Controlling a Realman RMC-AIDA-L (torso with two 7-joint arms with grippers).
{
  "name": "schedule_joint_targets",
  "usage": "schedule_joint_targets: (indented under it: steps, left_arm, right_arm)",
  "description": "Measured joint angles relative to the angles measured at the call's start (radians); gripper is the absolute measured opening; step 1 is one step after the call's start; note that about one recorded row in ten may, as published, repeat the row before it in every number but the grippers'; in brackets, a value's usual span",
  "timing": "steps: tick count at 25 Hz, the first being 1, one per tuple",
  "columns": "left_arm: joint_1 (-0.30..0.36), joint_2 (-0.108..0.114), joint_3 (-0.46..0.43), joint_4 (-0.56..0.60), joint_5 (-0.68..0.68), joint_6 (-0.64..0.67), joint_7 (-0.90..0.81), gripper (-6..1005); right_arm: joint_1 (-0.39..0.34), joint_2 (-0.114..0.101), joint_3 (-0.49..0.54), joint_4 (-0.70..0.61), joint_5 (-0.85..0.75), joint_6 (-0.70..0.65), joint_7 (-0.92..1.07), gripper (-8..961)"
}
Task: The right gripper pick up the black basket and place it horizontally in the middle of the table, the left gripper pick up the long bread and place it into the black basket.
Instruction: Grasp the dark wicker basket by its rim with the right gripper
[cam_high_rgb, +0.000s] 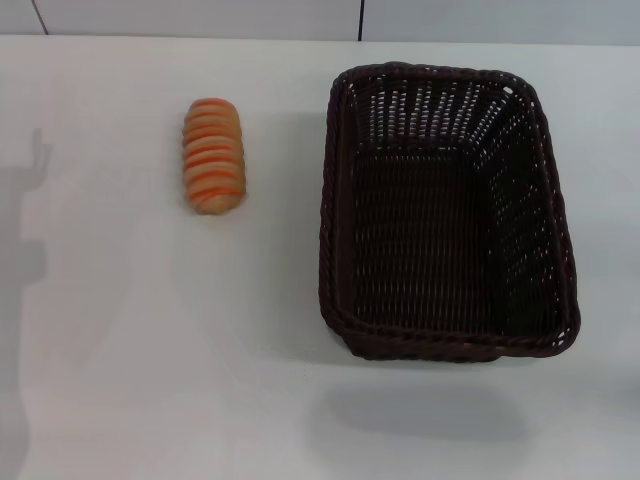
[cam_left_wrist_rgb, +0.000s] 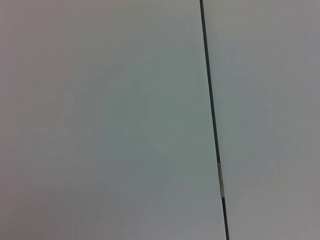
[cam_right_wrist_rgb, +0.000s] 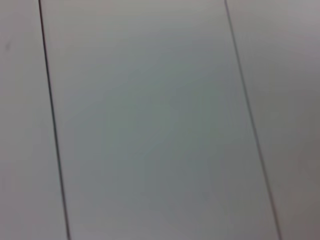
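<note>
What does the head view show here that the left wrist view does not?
Only the head view shows the long bread lying on the table and, to its right and apart from it, the black basket, with nothing inside.

Both views show a pale flat surface crossed by a thin dark seam.

Both share this: no arm or pincer appears in either.

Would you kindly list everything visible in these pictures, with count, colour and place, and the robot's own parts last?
long bread: one, orange and tan bands, on the table's left part, lengthwise away from the robot.
black basket: one, dark woven, empty, upright on the table's right part, apart from the bread.
table: one, white, beneath both.
wall panels: pale grey with thin dark seams, in all three views.
left claw, right claw: neither in view.
</note>
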Motion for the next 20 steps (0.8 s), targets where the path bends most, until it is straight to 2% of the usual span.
schedule_joint_targets:
  steps: [8, 9, 10, 11, 14, 16, 18, 19, 20]
  left_arm:
    - [0.002, 0.000, 0.000, 0.003, 0.000, -0.001, 0.000, 854]
    - [0.002, 0.000, 0.000, 0.003, 0.000, -0.001, 0.000, 854]
    - [0.003, 0.000, 0.000, 0.003, 0.000, -0.001, 0.000, 854]
    - [0.003, 0.000, 0.000, 0.003, 0.000, -0.001, 0.000, 855]
    - [0.003, 0.000, 0.000, 0.003, 0.000, -0.001, 0.000, 855]
    - [0.001, 0.000, 0.000, 0.003, 0.000, -0.002, -0.001, 855]
    - [-0.001, 0.001, 0.000, 0.005, 0.000, -0.004, -0.001, 855]
    - [-0.003, 0.001, 0.000, 0.006, 0.000, -0.005, -0.001, 855]
    - [-0.004, 0.001, 0.000, 0.007, 0.000, -0.007, -0.001, 855]
  right_arm:
    - [-0.036, -0.025, 0.007, -0.105, -0.066, -0.138, 0.000, 824]
    - [-0.067, -0.053, 0.008, -0.203, -0.083, -0.249, 0.000, 824]
    - [-0.067, -0.053, 0.008, -0.203, -0.083, -0.249, 0.000, 824]
    - [-0.090, -0.074, 0.009, -0.279, -0.103, -0.339, 0.000, 824]
    - [-0.145, -0.116, 0.017, -0.473, -0.177, -0.568, 0.000, 823]
    - [-0.180, -0.121, 0.038, -0.599, -0.240, -0.712, 0.000, 823]
    - [-0.201, -0.107, 0.073, -0.714, -0.304, -0.897, 0.000, 823]
    - [-0.203, -0.093, 0.105, -0.800, -0.347, -1.076, 0.000, 823]
    - [-0.203, -0.093, 0.105, -0.800, -0.347, -1.076, 0.000, 823]
